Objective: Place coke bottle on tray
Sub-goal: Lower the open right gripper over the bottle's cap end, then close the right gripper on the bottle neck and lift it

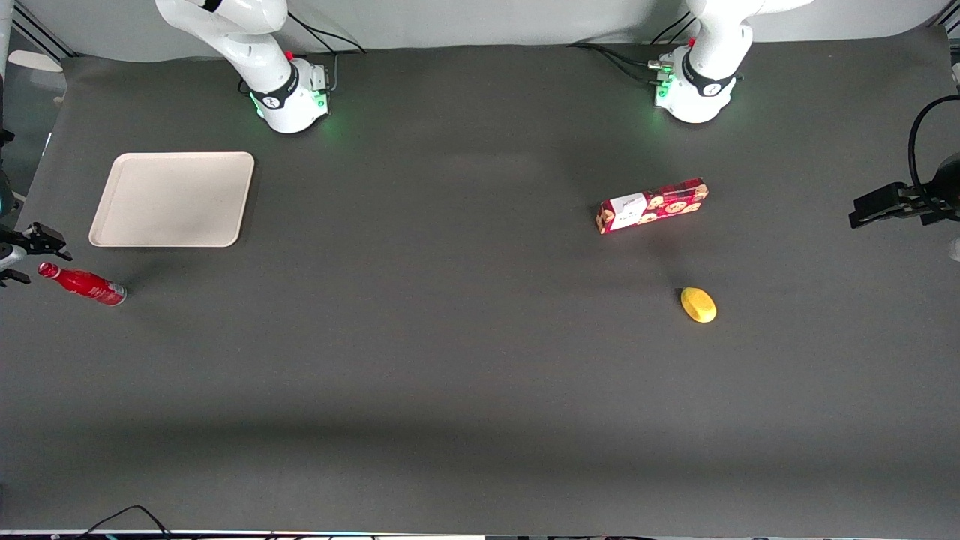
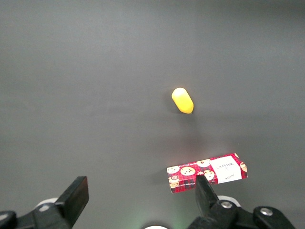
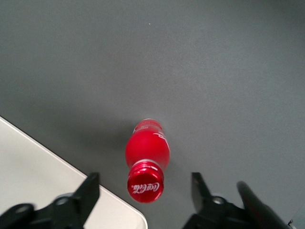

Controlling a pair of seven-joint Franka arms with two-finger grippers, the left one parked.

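The coke bottle (image 1: 88, 286), slim and red with white lettering, lies on its side on the dark table at the working arm's end, just nearer the front camera than the beige tray (image 1: 172, 199). My right gripper (image 1: 39, 264) hovers at the bottle's cap, at the edge of the front view. In the right wrist view I look down on the coke bottle (image 3: 147, 151), and its cap lies between the two black fingers (image 3: 88, 189) without touching either. The gripper (image 3: 144, 190) is open. A corner of the tray (image 3: 43, 176) lies close beside the bottle.
A red cookie box (image 1: 652, 205) and a small yellow fruit-like object (image 1: 698, 304) lie toward the parked arm's end of the table. The left wrist view shows the same cookie box (image 2: 207, 173) and yellow object (image 2: 182, 100). Both arm bases stand at the back edge.
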